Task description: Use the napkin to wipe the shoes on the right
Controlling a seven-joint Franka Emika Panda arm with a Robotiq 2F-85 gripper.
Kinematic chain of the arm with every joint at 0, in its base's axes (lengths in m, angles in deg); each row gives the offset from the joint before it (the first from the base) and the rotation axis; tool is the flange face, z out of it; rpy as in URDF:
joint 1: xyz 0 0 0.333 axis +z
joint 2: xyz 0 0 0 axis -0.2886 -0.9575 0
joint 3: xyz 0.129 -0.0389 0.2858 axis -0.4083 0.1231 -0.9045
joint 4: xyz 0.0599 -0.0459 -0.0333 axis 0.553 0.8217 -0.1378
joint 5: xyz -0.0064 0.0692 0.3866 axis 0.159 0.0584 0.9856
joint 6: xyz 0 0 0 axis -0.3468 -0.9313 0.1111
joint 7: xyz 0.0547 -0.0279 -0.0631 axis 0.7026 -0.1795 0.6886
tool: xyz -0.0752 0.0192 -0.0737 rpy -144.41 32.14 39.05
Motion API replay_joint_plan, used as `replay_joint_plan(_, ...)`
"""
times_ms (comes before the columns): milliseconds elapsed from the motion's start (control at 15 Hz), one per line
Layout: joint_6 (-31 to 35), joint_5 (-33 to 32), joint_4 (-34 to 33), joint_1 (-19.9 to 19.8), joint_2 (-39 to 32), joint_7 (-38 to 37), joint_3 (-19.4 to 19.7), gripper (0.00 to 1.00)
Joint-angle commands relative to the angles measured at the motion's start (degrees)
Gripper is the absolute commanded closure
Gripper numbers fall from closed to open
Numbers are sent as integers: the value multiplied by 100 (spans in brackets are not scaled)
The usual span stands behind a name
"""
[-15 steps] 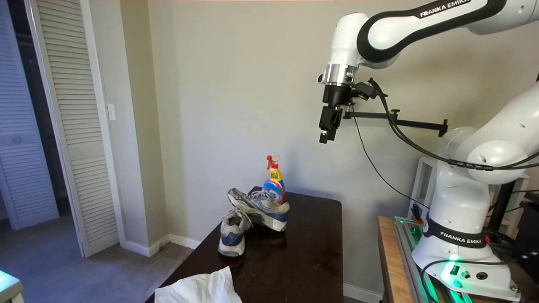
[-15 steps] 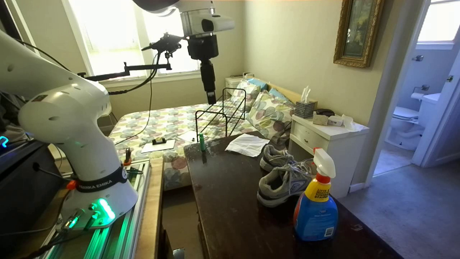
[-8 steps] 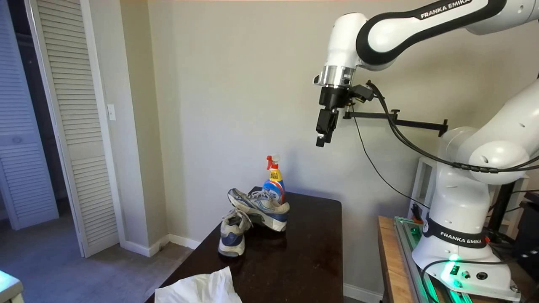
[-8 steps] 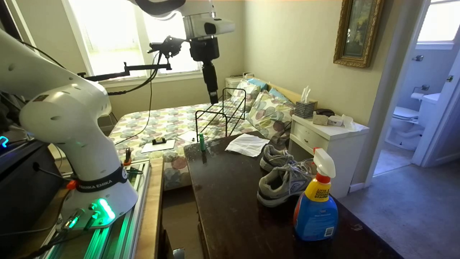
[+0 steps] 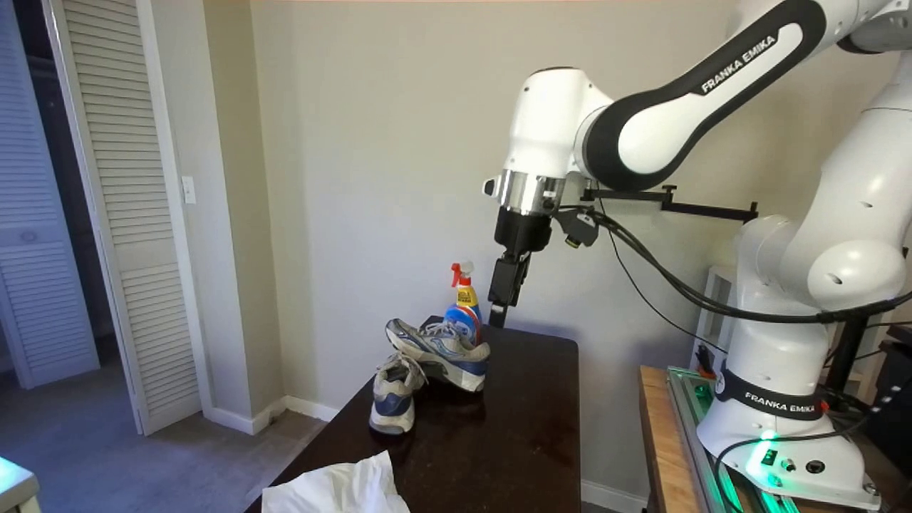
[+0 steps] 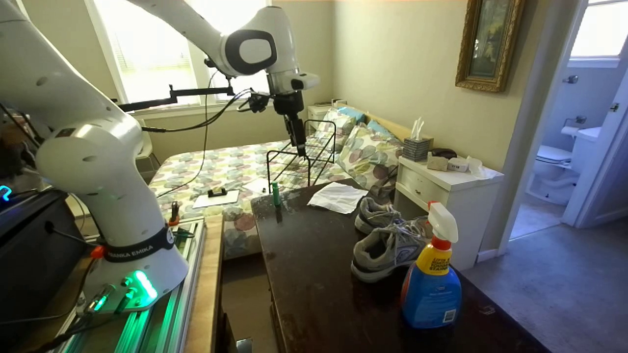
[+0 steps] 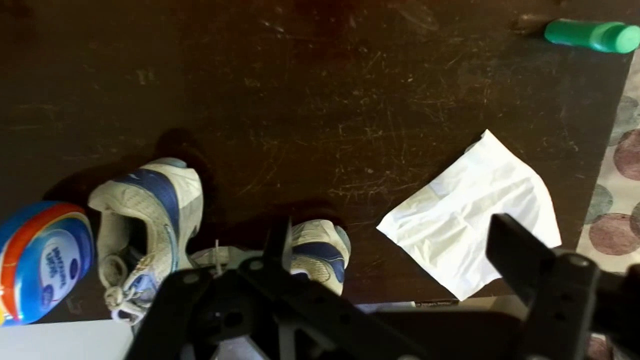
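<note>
The white napkin (image 5: 342, 490) lies flat and creased on the dark table. It also shows in an exterior view (image 6: 337, 197) and in the wrist view (image 7: 470, 210). The pair of grey-and-white sneakers with blue trim stands beside it: one shoe (image 5: 392, 395) nearer the napkin, the other shoe (image 5: 445, 353) by the spray bottle. Both show in the wrist view, the bottle-side shoe (image 7: 175, 195) and the napkin-side shoe (image 7: 320, 250), partly hidden by a finger. My gripper (image 7: 390, 240) is open and empty, above the table. In the wrist view its fingers frame the napkin-side shoe's edge and part of the napkin.
A blue, red and yellow spray bottle (image 6: 432, 289) stands beside the shoes on the dark table (image 6: 314, 274). A green tube (image 6: 275, 193) stands at the table's corner. A white nightstand (image 6: 441, 186) and a bed (image 6: 230, 162) with a black wire frame lie beyond.
My gripper has come down a good way toward the table and moved out over it, tilting slightly. The napkin, shoes and bottle have not moved.
</note>
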Motion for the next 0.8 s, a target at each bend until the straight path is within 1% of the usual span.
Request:
replay_joint_plan(0,536,-690,-800,-118,-1456,-1051,-512,0)
replay_joint_plan(67,506,-996,-1006,-135,-1770,-1375,-606,0)
replay_joint_plan(133,276,-1289,-1240,-90,-2091,-1632,-637,0)
replay_joint_plan(200,432,-806,-610,158,-1273,-1115,-329,0)
replay_joint_plan(267,426,-978,-779,195,-1553,-1318,-349,0)
replay_joint_plan(400,431,-1097,-1007,242,-1921,-1439,-316,0)
replay_joint_plan(667,425,-1106,-1106,231,-2027,-1435,-294,0)
replay_joint_plan(733,584,-1187,-1073,265,-2029,-1478,-273,0)
